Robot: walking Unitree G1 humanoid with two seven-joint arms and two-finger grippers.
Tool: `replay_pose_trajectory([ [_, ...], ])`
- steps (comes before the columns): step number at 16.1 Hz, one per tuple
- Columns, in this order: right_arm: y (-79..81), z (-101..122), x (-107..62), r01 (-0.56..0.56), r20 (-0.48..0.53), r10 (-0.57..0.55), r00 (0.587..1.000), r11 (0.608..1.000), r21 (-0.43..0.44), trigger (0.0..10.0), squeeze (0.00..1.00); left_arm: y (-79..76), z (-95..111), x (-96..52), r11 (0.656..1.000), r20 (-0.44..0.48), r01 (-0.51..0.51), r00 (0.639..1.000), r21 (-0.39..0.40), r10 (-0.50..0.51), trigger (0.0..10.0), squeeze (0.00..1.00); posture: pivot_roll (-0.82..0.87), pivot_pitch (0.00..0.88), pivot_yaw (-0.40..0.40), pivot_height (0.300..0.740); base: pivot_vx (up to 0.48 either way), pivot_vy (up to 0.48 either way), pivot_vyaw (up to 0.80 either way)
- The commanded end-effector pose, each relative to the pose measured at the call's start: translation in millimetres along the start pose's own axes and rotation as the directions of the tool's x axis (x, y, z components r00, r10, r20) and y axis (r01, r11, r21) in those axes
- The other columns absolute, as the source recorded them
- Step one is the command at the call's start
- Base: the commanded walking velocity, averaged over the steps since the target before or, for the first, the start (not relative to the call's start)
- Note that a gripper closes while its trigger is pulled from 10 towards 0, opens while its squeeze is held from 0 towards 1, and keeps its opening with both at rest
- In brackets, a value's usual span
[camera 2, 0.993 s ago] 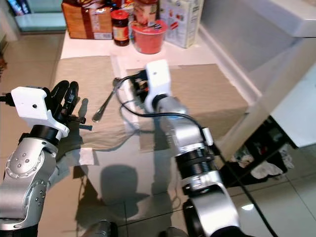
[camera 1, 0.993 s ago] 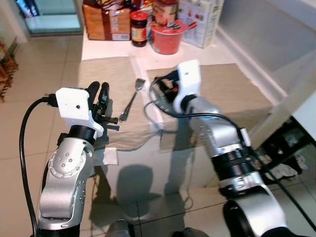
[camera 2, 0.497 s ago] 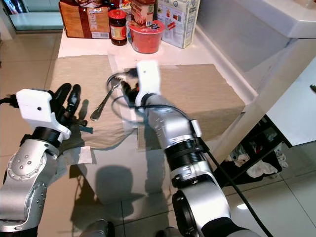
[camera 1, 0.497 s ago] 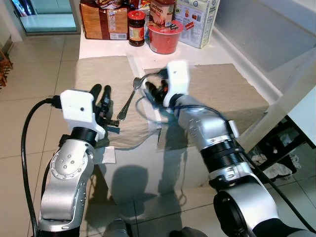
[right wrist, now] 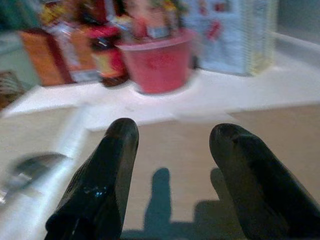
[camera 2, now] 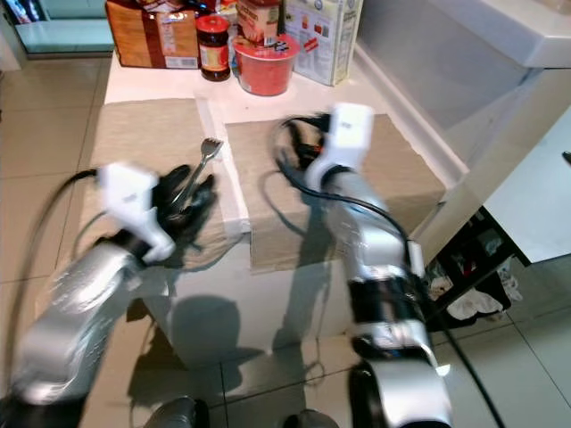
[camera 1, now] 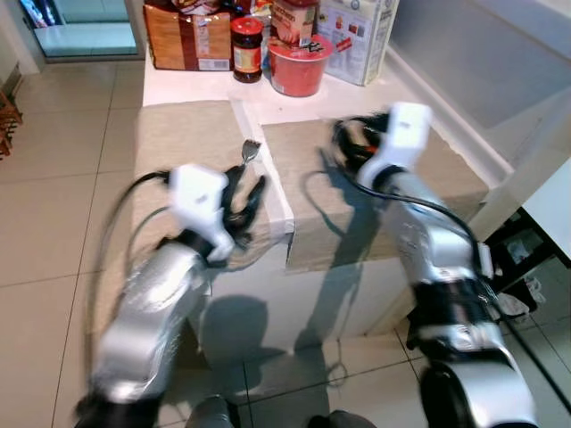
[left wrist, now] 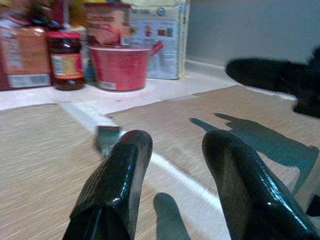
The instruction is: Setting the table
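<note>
The main risk: the left gripper (camera 1: 245, 198), fingers parted and empty, is over the fork (camera 1: 249, 151) on the left placemat (camera 1: 183, 134) and could knock it askew or rumple the cloth. The right gripper (camera 1: 350, 143), open and empty, hovers right of the fork. The fork is slim metal, tines toward the red tub (camera 1: 299, 69) on the bench (camera 1: 308, 109).

The right gripper (right wrist: 170, 170) is seen with its two black fingers (right wrist: 100, 185) spread apart above a beige placemat (right wrist: 170, 145). Beyond it, a red bowl (right wrist: 157, 67), a dark jar (right wrist: 106, 60) and a white box (right wrist: 235, 35) are blurred. A fork (right wrist: 27, 172) is seen at one edge.
</note>
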State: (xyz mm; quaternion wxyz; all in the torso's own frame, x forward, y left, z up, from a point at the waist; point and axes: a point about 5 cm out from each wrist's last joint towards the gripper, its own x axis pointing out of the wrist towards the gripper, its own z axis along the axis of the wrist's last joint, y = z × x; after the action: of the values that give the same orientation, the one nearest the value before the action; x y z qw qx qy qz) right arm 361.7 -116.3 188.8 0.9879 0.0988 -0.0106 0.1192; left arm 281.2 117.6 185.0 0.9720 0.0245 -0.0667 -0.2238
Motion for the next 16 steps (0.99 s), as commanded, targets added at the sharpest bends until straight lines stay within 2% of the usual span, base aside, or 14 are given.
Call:
replay_pose_trajectory([
  [1,-6.1,-4.5,-8.4,0.013,0.0,-0.013,1.0,1.0,0.003,10.0,0.0,1.9,-1.2,9.9,0.999,-0.027,-0.021,0.999,0.032,0.022,10.0,1.0,-0.03,0.085,-0.04,0.74,0.0,0.0,0.0],
  [4,-6.7,-12.1,-18.7,-0.018,0.002,0.018,1.0,0.999,0.038,10.0,0.0,11.9,-2.9,24.0,0.995,-0.074,-0.075,0.994,0.069,0.08,10.0,1.0,-0.04,0.085,-0.037,0.74,0.0,0.0,0.0],
  [5,-8.1,-17.7,-23.7,-0.017,-0.006,0.017,1.0,0.999,0.043,10.0,0.0,18.1,-7.5,33.2,0.992,-0.134,-0.079,0.987,0.101,0.092,10.0,1.0,-0.05,0.085,-0.031,0.74,0.0,0.0,0.0],
  [6,-8.1,-17.7,-23.7,-0.017,-0.006,0.017,1.0,0.999,0.043,10.0,0.0,18.1,-7.5,33.2,0.992,-0.134,-0.079,0.987,0.101,0.092,10.0,1.0,-0.05,0.085,-0.031,0.74,0.0,0.0,0.0],
  [8,-9.1,-17.9,-25.8,-0.006,-0.011,0.007,1.0,0.999,0.038,10.0,0.0,23.6,-12.3,45.0,0.988,-0.214,-0.078,0.971,0.137,0.106,10.0,1.0,-0.05,0.085,-0.021,0.74,0.0,0.0,0.0],
  [10,-7.6,-15.3,-26.5,-0.013,-0.003,0.013,1.0,0.999,0.045,10.0,0.0,33.9,-11.8,49.3,0.979,-0.247,-0.135,0.954,0.155,0.171,10.0,1.0,-0.05,0.086,-0.018,0.74,0.0,0.0,0.0],
  [12,-6.4,-14.3,-26.8,-0.017,-0.003,0.017,1.0,0.999,0.051,10.0,0.0,39.9,-14.0,49.2,0.975,-0.286,-0.154,0.938,0.163,0.195,10.0,1.0,-0.05,0.088,-0.02,0.74,0.0,0.0,0.0],
  [13,-5.5,-13.5,-26.8,-0.018,-0.002,0.018,1.0,0.999,0.051,10.0,0.0,42.8,-16.1,49.1,0.974,-0.31,-0.161,0.929,0.158,0.203,10.0,0.62,-0.05,0.089,-0.021,0.74,0.0,0.0,0.0],
  [14,-4.7,-12.8,-26.6,-0.018,-0.002,0.018,1.0,0.998,0.052,10.0,0.0,44.8,-18.2,49.4,0.973,-0.336,-0.165,0.918,0.159,0.21,10.0,0.0,-0.05,0.089,-0.019,0.74,0.0,0.0,0.0],
  [15,-4.4,-12.1,-26.2,-0.015,-0.003,0.015,1.0,0.998,0.054,10.0,0.0,44.5,-19.2,50.7,0.976,-0.353,-0.16,0.914,0.145,0.202,10.0,0.0,-0.05,0.091,-0.02,0.74,0.0,0.0,0.0],
  [16,-4.4,-11.7,-26.2,-0.011,-0.006,0.011,1.0,0.999,0.053,10.0,0.0,44.4,-18.4,53.2,0.976,-0.357,-0.165,0.911,0.139,0.205,4.7,0.0,-0.05,0.091,-0.018,0.74,0.0,0.0,0.0],
])
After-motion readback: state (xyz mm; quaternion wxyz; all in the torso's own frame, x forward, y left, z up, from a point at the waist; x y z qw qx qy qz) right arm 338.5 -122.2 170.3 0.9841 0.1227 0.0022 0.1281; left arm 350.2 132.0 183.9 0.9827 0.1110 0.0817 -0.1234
